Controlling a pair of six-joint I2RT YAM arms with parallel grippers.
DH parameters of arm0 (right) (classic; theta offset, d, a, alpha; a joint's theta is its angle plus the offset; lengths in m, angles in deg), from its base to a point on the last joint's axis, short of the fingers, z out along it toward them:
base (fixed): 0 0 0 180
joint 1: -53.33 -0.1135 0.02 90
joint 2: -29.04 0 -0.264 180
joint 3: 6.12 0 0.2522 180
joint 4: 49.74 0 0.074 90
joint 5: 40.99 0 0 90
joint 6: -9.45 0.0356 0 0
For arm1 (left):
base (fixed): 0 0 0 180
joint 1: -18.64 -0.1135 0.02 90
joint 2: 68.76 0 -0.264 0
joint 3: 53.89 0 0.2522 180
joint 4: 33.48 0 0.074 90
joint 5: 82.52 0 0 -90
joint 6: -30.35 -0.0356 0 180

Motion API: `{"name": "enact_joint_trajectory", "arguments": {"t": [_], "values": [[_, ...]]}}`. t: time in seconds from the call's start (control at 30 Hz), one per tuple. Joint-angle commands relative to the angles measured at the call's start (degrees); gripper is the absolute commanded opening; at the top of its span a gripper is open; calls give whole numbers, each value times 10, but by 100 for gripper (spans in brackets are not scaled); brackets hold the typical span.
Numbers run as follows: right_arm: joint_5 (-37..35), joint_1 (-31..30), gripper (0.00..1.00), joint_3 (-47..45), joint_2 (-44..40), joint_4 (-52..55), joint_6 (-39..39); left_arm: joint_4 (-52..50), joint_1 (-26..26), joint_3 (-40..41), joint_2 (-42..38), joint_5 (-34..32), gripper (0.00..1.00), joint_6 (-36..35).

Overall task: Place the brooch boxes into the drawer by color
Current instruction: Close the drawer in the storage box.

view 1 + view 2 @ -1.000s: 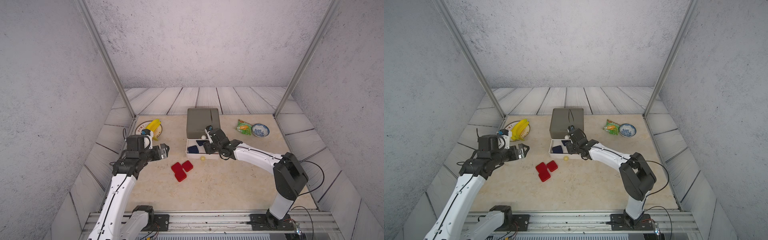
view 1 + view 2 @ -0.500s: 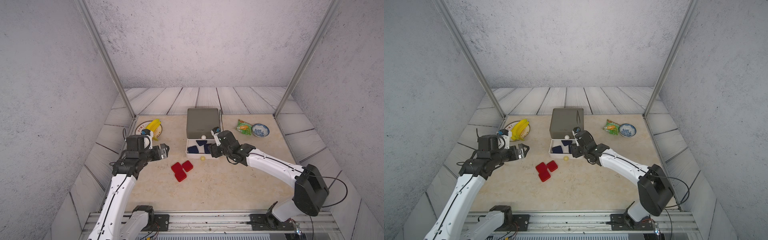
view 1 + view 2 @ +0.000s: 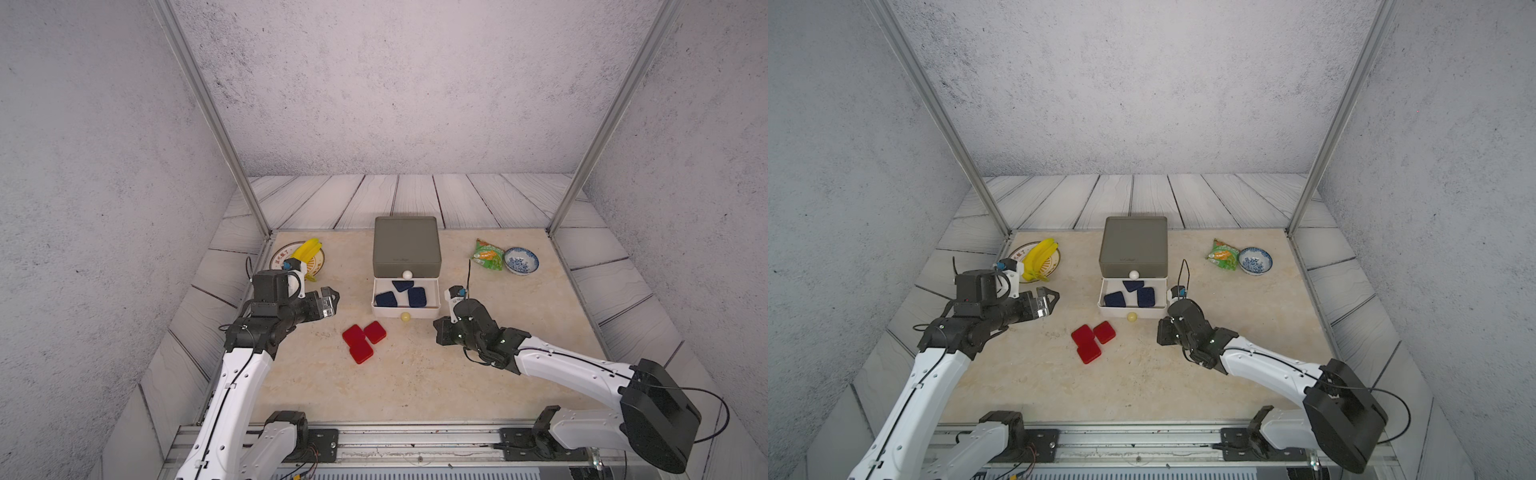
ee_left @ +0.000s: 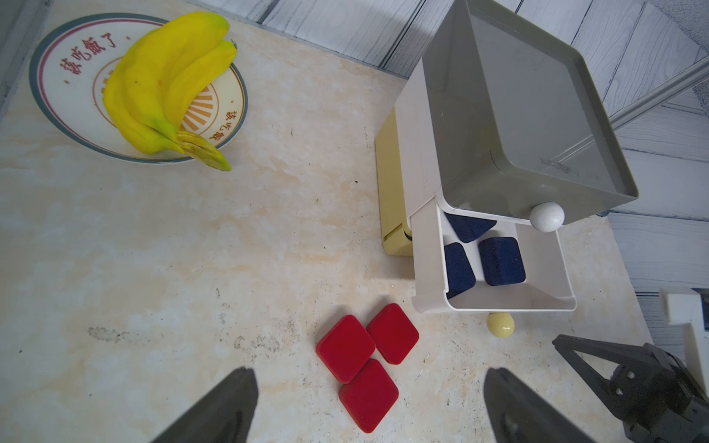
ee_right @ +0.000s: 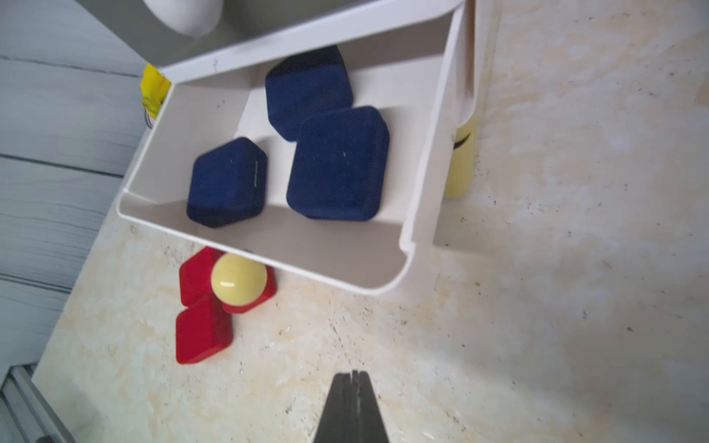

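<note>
The drawer (image 3: pixel 406 248) stands at the back middle, grey tier on top. Its white tier (image 3: pixel 434 294) is pulled out by the yellow knob (image 3: pixel 404 317). Three navy brooch boxes (image 5: pixel 337 165) lie inside it. The yellow bottom tier (image 4: pixel 389 184) is closed. Three red brooch boxes (image 3: pixel 362 343) (image 4: pixel 358 364) lie touching on the table in front of the drawer. My left gripper (image 3: pixel 331 301) (image 4: pixel 368 377) hovers open just left of the red boxes, holding nothing. My right gripper (image 3: pixel 439 332) (image 5: pixel 353 374) is shut and empty, low over the table right of the yellow knob.
A plate (image 3: pixel 279 259) with bananas (image 3: pixel 306 251) sits at the back left. A green snack packet (image 3: pixel 486 254) and a blue-patterned bowl (image 3: pixel 520 260) sit at the back right. Metal posts (image 3: pixel 557 224) stand at the table's back corners.
My right gripper has pulled back from over the open white tier toward the front right and closed. The navy boxes lie in the tier. The left arm has not moved.
</note>
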Motion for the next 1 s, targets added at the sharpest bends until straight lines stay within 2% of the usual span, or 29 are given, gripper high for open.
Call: {"name": "enact_joint_trajectory", "arguments": {"t": [0.0, 0.3, 0.57, 0.97], "values": [[-4, 1, 0, 10, 25, -70, 49, 1, 1, -13, -1, 7, 99, 1], [-20, 1, 0, 29, 106, -147, 64, 0, 2, -11, 1, 0, 99, -4], [-63, 6, 0, 78, 147, -147, 29, -6, 1, -9, -3, -11, 99, -15], [-56, 42, 0, 152, 224, -176, -4, -1, 1, -2, 14, -13, 99, -19]]}}
